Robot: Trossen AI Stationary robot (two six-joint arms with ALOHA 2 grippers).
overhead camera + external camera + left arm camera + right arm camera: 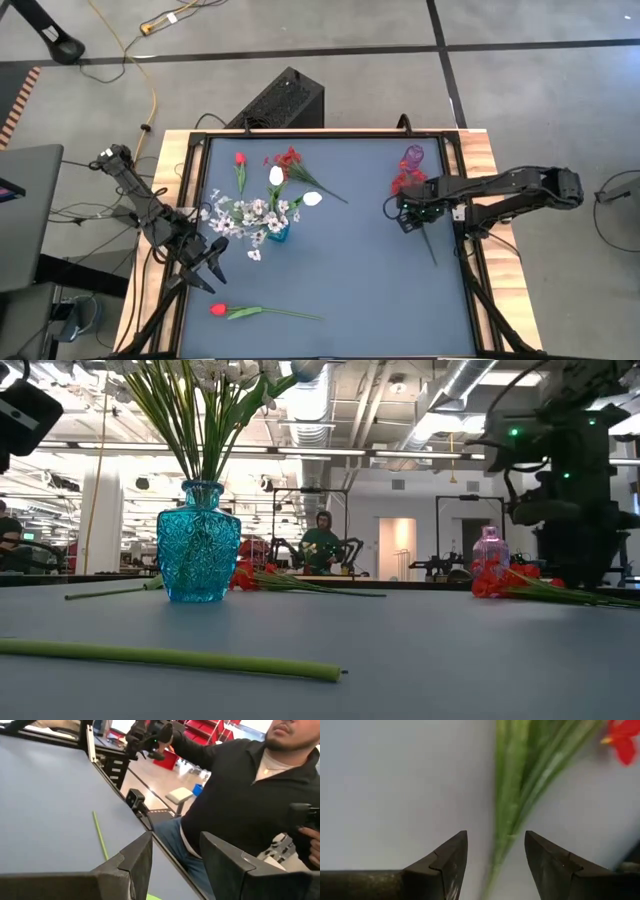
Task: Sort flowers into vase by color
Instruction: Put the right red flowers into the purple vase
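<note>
A red spray [403,183] lies on the table by the upright pink vase [413,157], its green stems [512,795] running toward the near edge. My right gripper [406,222] hovers open over these stems, one finger on each side, pointing down. A blue vase [277,233] stands left of centre holding white blossoms [245,212]. Loose on the table lie a red tulip [218,310] near the front edge, another red tulip [240,159] and a red spray [290,158]. My left gripper [213,268] waits open near the blue vase.
A raised dark frame [190,200] borders the table. Beyond the near edge a person in a black top [240,795] sits close to the left arm. The blue vase [200,540] and the pink vase [490,557] both stand upright. Bare tabletop lies between the two vases.
</note>
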